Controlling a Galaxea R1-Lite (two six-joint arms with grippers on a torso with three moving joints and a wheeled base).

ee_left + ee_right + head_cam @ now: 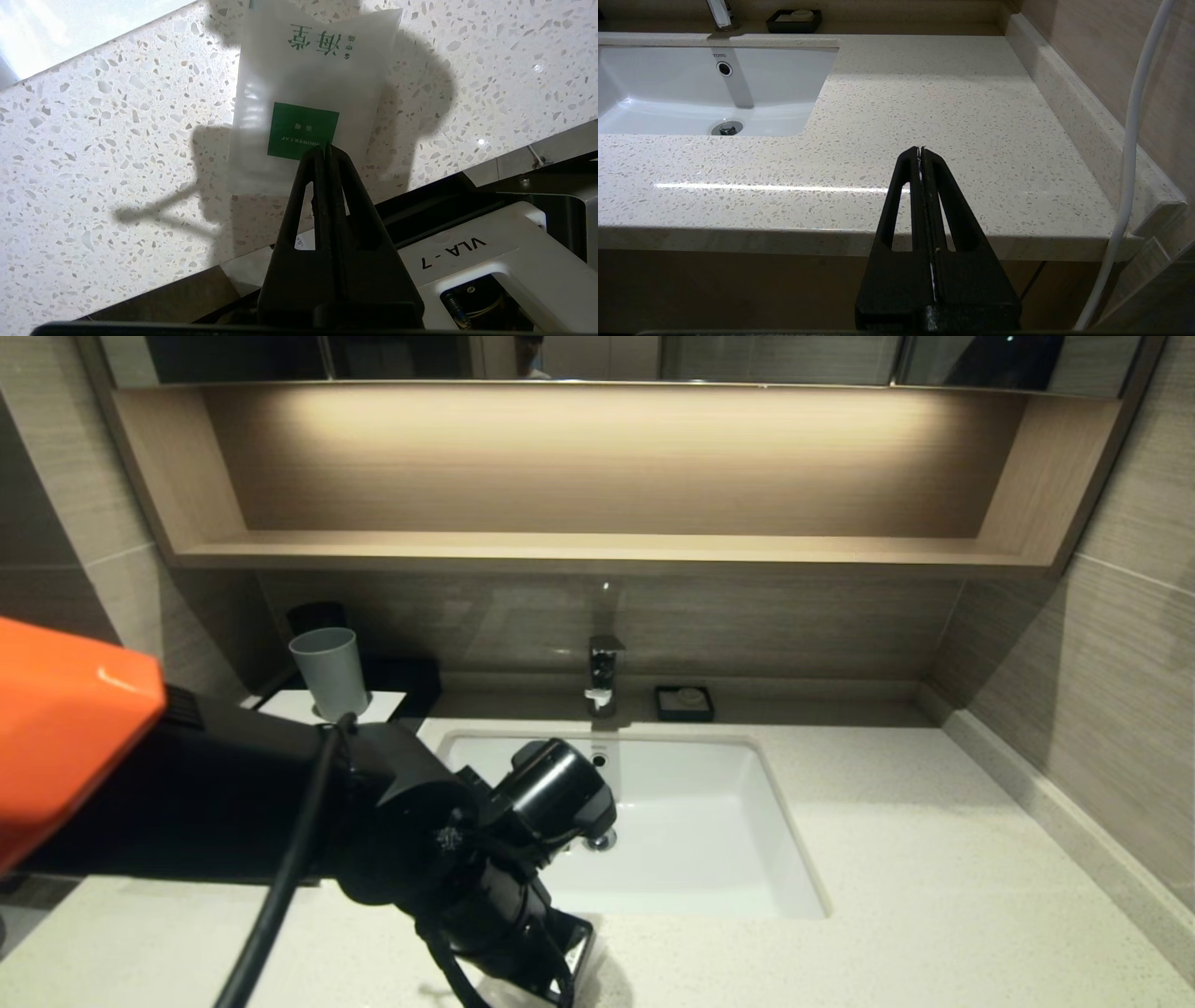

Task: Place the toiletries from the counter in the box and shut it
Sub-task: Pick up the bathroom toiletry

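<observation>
A white sachet [308, 88] with a green square label lies flat on the speckled counter [93, 140], near its front edge. My left gripper [325, 148] is shut just above the sachet, over the label's corner. In the head view the left gripper [569, 980] points down at the counter's front edge, before the sink. The box [415, 686], black with a white top, stands at the back left behind my left arm, and its front is hidden. My right gripper [920, 149] is shut and empty, held off the counter's front edge at the right.
A grey cup [329, 672] stands on the box's white top. The white sink [691, 821] lies in the middle, with a faucet [604, 672] and a black soap dish [684, 703] behind it. The robot's white base [467, 252] shows below the counter edge.
</observation>
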